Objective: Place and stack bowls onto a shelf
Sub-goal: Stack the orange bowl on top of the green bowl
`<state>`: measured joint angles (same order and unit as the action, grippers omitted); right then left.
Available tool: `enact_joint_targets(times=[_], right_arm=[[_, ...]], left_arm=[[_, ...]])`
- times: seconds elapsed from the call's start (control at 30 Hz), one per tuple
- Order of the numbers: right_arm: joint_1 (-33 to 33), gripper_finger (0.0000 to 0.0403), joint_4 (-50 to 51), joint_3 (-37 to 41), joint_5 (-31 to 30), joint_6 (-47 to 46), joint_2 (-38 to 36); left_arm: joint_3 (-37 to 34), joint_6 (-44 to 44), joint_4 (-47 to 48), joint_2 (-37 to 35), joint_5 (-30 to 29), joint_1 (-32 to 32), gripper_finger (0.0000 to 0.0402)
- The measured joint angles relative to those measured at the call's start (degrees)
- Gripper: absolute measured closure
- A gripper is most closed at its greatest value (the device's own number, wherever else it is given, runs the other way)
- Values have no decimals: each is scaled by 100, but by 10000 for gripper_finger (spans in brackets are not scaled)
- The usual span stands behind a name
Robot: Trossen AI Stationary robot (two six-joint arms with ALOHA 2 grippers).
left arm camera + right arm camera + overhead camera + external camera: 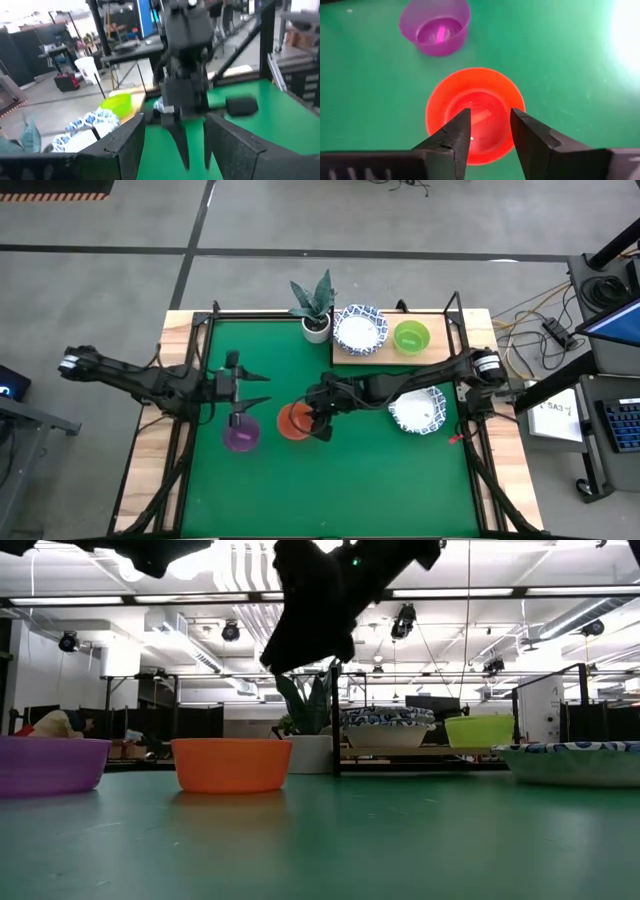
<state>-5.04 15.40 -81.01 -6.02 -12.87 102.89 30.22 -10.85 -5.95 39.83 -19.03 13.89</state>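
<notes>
The red bowl (293, 421) (472, 112) and the purple bowl (241, 435) (436, 25) stand on their bases on the green mat. My right gripper (322, 420) (490, 125) hangs open above the red bowl's right edge; the low view shows my right gripper (300, 655) well clear of the red bowl (230, 765). My left gripper (262, 386) (175, 145) waits open, level above the mat beyond the purple bowl. The wooden shelf (438, 350) carries blue-patterned bowls (358, 328) and the green bowl (411, 336). Another patterned bowl (420, 412) sits on the mat, partly under my right arm. No yellow bowl shows.
A white plant pot (316, 327) with a spiky plant stands on the mat just left of the shelf. Black frame posts (456, 310) rise at the shelf's corners. The green mat (350, 490) has open room toward the near edge. Cables and a monitor lie off the table's right.
</notes>
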Motion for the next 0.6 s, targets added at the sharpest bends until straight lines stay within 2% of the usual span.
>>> enact_joint_targets(times=[0.17, 0.33, 0.6], right_arm=[[22, 262, -455, 15, -67, -26, 422], [81, 267, -527, -89, -649, -68, 860], [269, 271, -527, -328, -650, -210, 1264]], left_arm=[[4, -39, 216, -288, 0, 0, 208], [7, -39, 400, -343, 2, 0, 208], [7, -4, 391, -244, 4, 0, 208]])
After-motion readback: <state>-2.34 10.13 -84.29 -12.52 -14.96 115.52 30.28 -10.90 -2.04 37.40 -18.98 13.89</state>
